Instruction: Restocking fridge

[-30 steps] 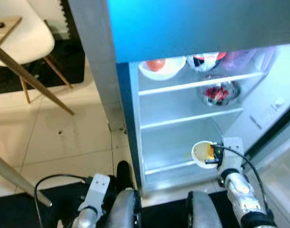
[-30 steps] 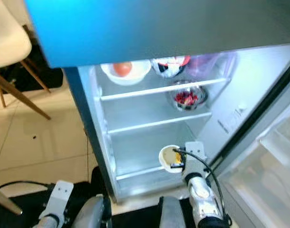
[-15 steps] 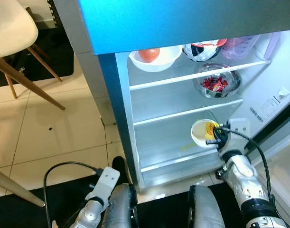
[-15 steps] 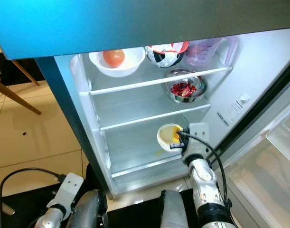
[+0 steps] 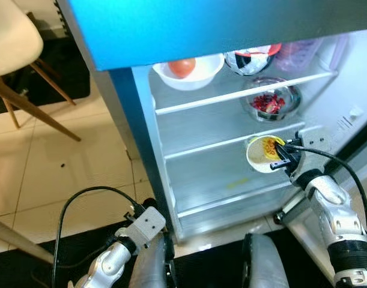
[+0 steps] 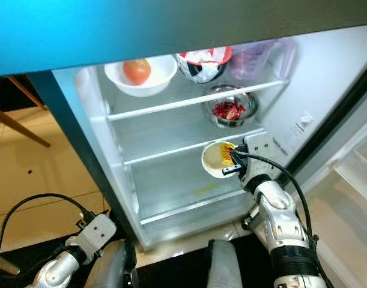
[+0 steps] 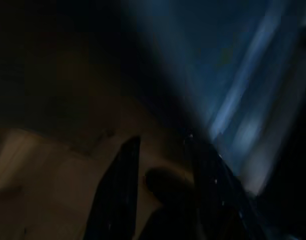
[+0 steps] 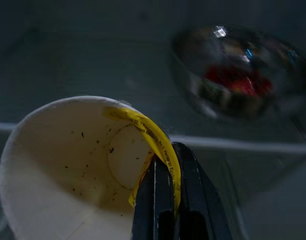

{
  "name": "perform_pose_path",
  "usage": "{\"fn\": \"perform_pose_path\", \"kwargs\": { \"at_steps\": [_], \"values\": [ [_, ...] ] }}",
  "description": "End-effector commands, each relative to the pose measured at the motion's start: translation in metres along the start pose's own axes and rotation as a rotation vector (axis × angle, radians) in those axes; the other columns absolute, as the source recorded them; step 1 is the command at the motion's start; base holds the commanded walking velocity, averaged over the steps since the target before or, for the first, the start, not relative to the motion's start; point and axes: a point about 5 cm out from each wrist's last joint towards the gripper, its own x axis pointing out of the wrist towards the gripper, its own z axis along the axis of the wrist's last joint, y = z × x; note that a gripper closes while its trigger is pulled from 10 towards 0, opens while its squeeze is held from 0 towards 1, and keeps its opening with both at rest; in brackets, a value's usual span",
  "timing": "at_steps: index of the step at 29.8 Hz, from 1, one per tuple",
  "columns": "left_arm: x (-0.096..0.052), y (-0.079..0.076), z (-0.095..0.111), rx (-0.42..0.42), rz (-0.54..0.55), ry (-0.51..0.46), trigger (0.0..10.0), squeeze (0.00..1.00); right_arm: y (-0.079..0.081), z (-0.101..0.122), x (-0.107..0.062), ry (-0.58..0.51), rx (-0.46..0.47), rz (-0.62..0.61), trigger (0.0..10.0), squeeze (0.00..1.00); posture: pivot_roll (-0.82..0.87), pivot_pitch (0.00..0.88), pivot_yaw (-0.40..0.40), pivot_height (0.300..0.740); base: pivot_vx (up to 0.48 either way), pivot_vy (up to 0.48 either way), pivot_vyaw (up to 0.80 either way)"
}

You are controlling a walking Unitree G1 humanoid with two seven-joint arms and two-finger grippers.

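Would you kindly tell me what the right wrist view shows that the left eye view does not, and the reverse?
Right wrist view alone: the paper cup's bare, speckled inside, and the right tool pinching its yellow-trimmed rim between shut fingers.

Left eye view alone: the open fridge as a whole, a white bowl holding a round orange-red fruit on the top shelf, a chair on the tiled floor, and the left tool's arm hanging low.

Both: the cup, and the metal bowl of red food on the shelf above it.
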Motion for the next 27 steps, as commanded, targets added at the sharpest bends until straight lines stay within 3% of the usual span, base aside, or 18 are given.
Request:
{"fn": "perform_pose_path", "kwargs": {
  "at_steps": [1,6,11,13,17,19,20,21,27],
  "values": [
    [0.007,-0.010,0.019,0.032,-0.079,-0.098,10.0,0.00,0.003,0.010,0.003,-0.010,-0.004,0.025,10.0,0.00,-0.05,0.102,-0.006,0.550,0.000,0.000,0.00],
    [0.009,-0.012,0.030,0.007,-0.105,-0.134,10.0,0.00,0.009,0.019,0.009,-0.020,-0.015,0.050,10.0,0.00,-0.05,0.101,-0.005,0.550,0.000,0.000,0.00],
    [0.001,-0.016,0.035,-0.049,-0.152,-0.134,10.0,0.00,0.013,0.025,0.011,-0.016,-0.021,0.072,10.0,0.00,-0.05,0.104,-0.005,0.550,0.000,0.000,0.00],
    [-0.014,-0.017,0.031,-0.130,-0.165,-0.086,10.0,0.00,0.015,0.026,0.014,-0.006,-0.029,0.081,10.0,0.00,-0.05,0.109,-0.001,0.550,0.000,0.000,0.00],
    [-0.028,-0.013,0.023,-0.192,-0.143,-0.031,10.0,0.00,0.015,0.027,0.014,0.003,-0.033,0.078,10.0,0.00,-0.05,0.113,-0.001,0.550,0.000,0.000,0.00],
    [-0.048,-0.005,0.010,-0.261,-0.106,0.049,10.0,0.00,0.013,0.026,0.015,0.015,-0.035,0.063,10.0,0.00,-0.05,0.116,0.002,0.550,0.000,0.000,0.00],
    [-0.048,-0.005,0.010,-0.261,-0.106,0.049,10.0,0.00,0.013,0.026,0.015,0.015,-0.035,0.063,10.0,0.00,-0.05,0.116,0.002,0.550,0.000,0.000,0.00],
    [-0.059,-0.002,0.004,-0.296,-0.092,0.084,10.0,0.00,0.012,0.027,0.016,0.016,-0.035,0.056,10.0,0.00,-0.04,0.117,0.002,0.550,0.000,0.000,0.00],
    [-0.066,-0.002,0.006,-0.323,-0.136,0.069,10.0,0.00,0.011,0.034,0.023,-0.024,-0.010,0.049,10.0,0.00,-0.03,0.114,-0.001,0.550,0.000,0.000,0.00]
  ]
}}
